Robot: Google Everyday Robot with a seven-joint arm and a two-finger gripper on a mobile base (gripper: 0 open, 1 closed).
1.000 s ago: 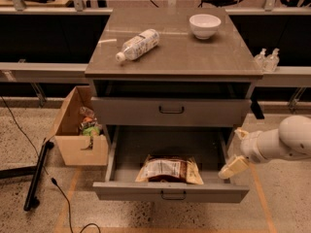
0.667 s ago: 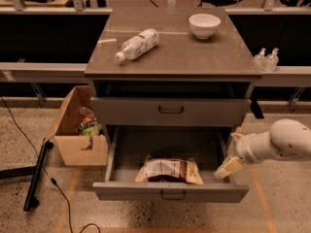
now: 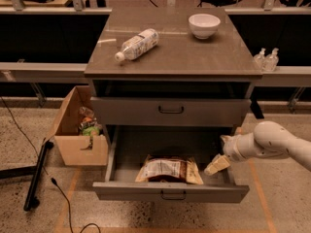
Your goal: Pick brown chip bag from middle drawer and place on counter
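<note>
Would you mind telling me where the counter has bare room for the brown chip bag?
The counter is bare along its front strip, from the lying bottle and the bowl forward to the edge. The back holds the bowl. The gripper sits in the middle drawer, right of the brown chip bag.

The end effector (image 3: 217, 165) hangs in the middle drawer (image 3: 170, 192) beside the brown chip bag (image 3: 168, 170).

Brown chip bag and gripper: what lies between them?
Camera view: only bare floor of the middle drawer lies between the gripper, at right, and the brown chip bag.
</note>
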